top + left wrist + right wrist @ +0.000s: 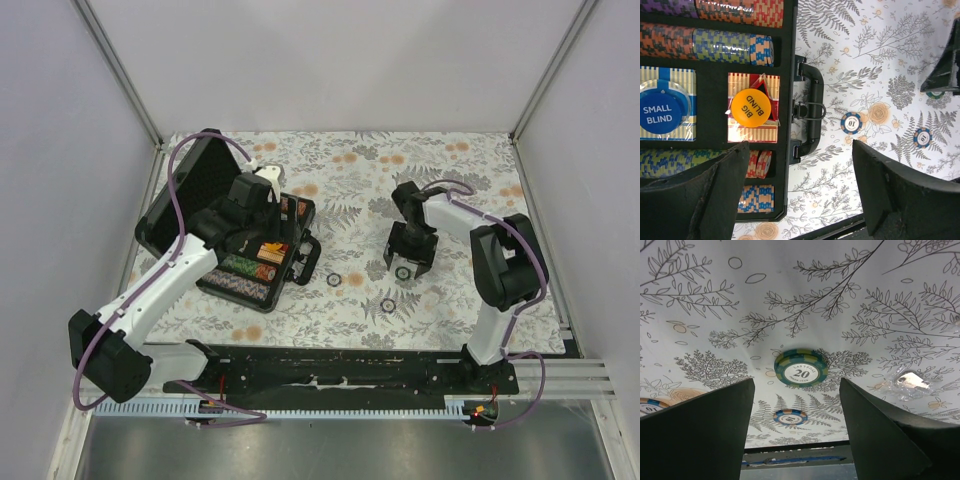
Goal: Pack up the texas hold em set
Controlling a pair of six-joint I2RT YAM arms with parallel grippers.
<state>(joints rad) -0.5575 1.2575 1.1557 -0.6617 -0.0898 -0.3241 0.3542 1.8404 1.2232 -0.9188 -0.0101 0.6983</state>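
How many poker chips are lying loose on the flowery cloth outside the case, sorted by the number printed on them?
Blue 10 chips: 2
Green 20 chips: 2
Total: 4

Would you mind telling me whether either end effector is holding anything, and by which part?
Nothing is held: the left end effector is open above the case handle, the right end effector open above two loose 20 chips.
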